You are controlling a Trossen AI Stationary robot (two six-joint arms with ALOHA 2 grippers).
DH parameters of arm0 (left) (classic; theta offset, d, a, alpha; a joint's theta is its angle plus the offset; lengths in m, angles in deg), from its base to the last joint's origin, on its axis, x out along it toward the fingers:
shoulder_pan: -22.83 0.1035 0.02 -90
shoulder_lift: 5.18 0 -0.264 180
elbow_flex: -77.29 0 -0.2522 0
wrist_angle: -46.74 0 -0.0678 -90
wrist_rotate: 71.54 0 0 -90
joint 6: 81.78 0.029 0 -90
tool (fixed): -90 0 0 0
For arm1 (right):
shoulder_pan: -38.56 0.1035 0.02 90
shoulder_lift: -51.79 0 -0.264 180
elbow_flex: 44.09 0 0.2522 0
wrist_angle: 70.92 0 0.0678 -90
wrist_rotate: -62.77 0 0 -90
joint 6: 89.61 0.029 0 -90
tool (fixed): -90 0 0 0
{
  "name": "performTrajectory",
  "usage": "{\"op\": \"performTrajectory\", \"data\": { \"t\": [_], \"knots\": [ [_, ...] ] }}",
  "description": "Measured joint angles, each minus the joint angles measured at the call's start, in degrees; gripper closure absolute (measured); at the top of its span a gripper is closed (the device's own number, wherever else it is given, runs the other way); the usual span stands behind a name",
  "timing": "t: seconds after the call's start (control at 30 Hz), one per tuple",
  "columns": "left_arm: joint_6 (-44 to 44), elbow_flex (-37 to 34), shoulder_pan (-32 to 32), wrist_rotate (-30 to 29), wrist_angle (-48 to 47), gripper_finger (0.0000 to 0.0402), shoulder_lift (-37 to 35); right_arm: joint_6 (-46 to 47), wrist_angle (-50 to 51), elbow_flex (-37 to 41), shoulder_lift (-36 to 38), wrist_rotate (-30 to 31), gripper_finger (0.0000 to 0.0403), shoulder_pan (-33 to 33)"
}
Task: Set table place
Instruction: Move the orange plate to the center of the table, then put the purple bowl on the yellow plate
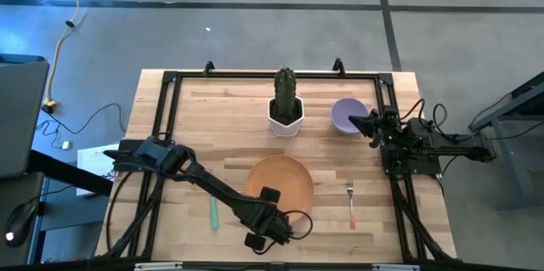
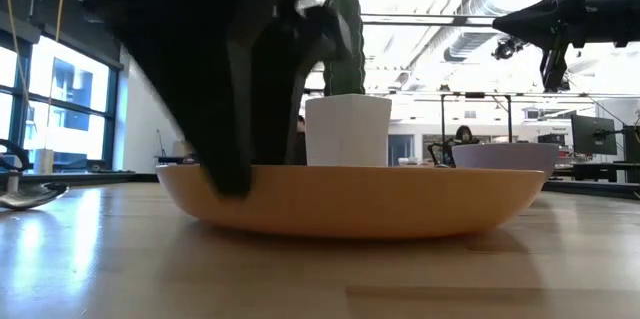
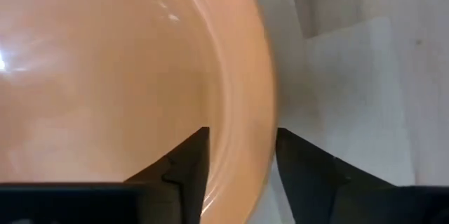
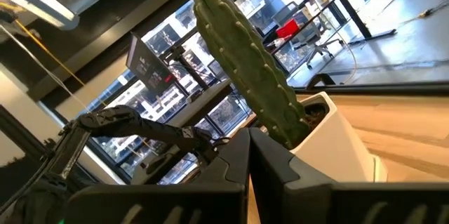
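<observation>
The round orange plate (image 1: 285, 177) lies flat on the light wood table (image 1: 195, 127), near its front middle; it also shows in the low view (image 2: 350, 204). My left gripper (image 1: 270, 213) is at the plate's near rim, partly open around it. The lavender bowl (image 1: 345, 116) stands at the far right, and also shows in the low view (image 2: 505, 156). My right gripper (image 1: 371, 124) is shut and empty, raised beside the bowl's right side. The green-handled spoon (image 1: 213, 213) lies left of the plate. The orange-handled fork (image 1: 350, 205) lies right of it. My left gripper has the plate's near rim (image 3: 245, 161) between its two fingers, one finger (image 3: 186, 171) over the plate's inside and the other (image 3: 309, 178) outside the rim. The fingers come from the table's left side, slanting down. The plate's bottom (image 2: 350, 229) rests on the table.
A cactus in a white pot (image 1: 286, 105) stands at the far middle, behind the plate and left of the bowl; it also shows in the right wrist view (image 4: 259, 90). A black frame rail (image 1: 166, 118) runs around the tabletop. Bare wood lies at the left and near right.
</observation>
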Motion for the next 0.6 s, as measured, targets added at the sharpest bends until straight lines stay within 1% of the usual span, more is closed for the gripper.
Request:
{"op": "performTrajectory", "data": {
  "t": [0.1,0.17,0.27,0.37,0.47,0.53,0.6],
  "knots": [
    [-0.98,0.04,0.36,-3.4,-1.56,0.0228,-3.35,1.76,-0.1,0.0,0.0,0.42,0.0402,0.01],
    [-2.81,0.04,0.82,-4.57,-3.5,0.0218,-5.84,2.2,0.57,-0.69,-0.16,0.38,0.0402,0.01],
    [-6.73,0.04,1.86,-8.06,-6.41,0.0207,-10.27,1.35,3.85,-4.82,-2.0,0.29,0.0402,0.01],
    [-10.28,0.09,2.36,-14.1,-9.01,0.0202,-14.98,-1.24,11.13,-12.45,-6.3,0.39,0.0402,0.03],
    [-14.1,0.09,2.58,-20.43,-11.47,0.0202,-19.08,-3.98,21.66,-23.27,-13.29,1.81,0.0403,0.02],
    [-17.66,0.11,2.91,-24.18,-13.48,0.0202,-21.56,-4.55,31.94,-31.42,-19.36,3.83,0.0403,0.03],
    [-22.57,0.11,3.1,-28.31,-17.42,0.0202,-24.13,-3.55,44.47,-40.02,-26.22,5.9,0.0403,0.01]
  ]
}}
